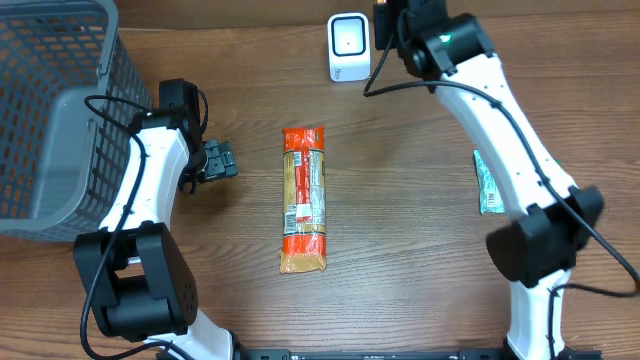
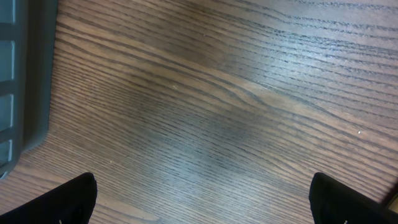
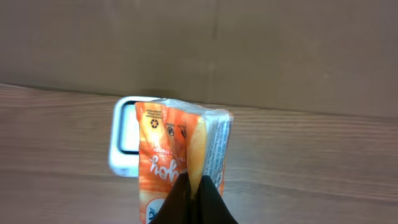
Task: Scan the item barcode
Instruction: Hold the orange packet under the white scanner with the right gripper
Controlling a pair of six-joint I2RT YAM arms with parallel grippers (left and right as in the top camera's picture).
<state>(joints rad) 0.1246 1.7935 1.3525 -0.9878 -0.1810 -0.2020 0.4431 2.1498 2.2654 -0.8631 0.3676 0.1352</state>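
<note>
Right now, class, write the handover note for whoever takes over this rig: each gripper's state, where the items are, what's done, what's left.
Left gripper: open, empty, over bare table near the basket.
Right gripper: shut on a small orange packet, held in front of the white scanner.
On the table: long orange package in the middle, green packet partly under the right arm.
Done: packet brought to the scanner.
To do: get the scan. Whether the barcode faces the scanner cannot be told.

Scanner (image 1: 348,47), basket (image 1: 60,150) and snack pack (image 3: 158,155) suggest a shop checkout.
</note>
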